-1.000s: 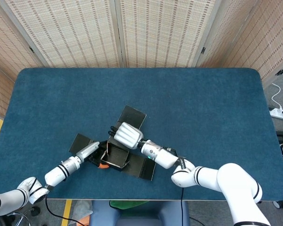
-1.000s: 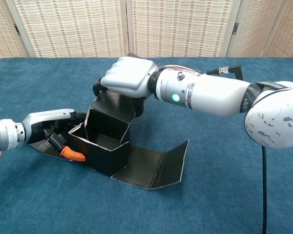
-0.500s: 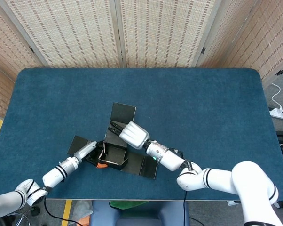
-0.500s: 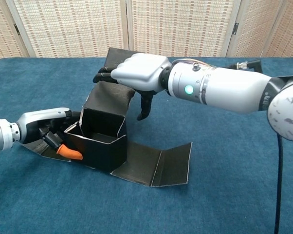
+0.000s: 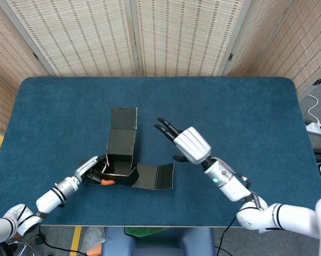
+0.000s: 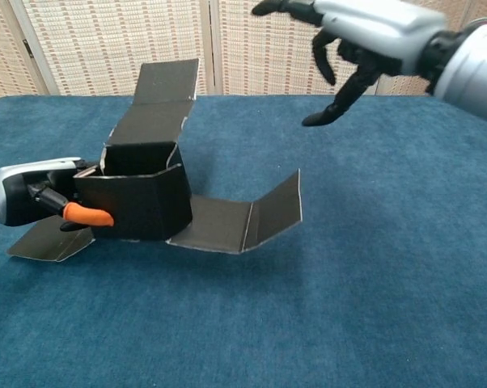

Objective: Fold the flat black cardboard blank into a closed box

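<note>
left hand [image 6: 33,202] grips half-folded black box [image 6: 138,198]; right hand [image 5: 190,144] raised, fingers spread

Robotics laboratory setting: blue felt-covered table [image 5: 230,101] backed by woven folding screens [image 5: 166,37], power strip [image 5: 316,128] on floor.

Blue table [image 5: 246,106]; woven screens [image 5: 176,32] behind; power strip [image 5: 316,127].
</note>
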